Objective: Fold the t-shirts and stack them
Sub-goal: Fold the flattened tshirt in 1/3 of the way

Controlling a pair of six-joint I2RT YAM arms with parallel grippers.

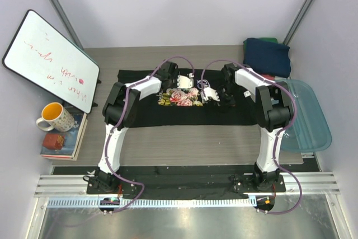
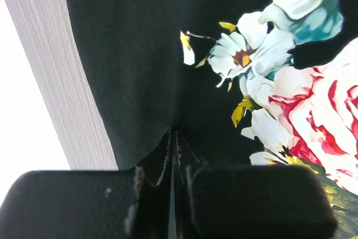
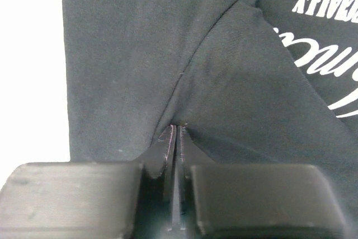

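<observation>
Black t-shirt [image 1: 154,115] lies spread across frame centre. Left gripper [image 2: 173,138] and right gripper [image 3: 176,132] each pinch its cloth, jaws closed tight. Best to lift both evenly, keeping fabric taut.

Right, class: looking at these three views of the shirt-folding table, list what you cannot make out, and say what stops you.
1. Lettering on the black t-shirt: right wrist view, cut off by the frame edge; top view, partly covered by the right gripper and too small.
2. Whiteboard writing: top view, too small to read.
3. What lies under the navy t-shirt: top view, hidden by that shirt.
</observation>
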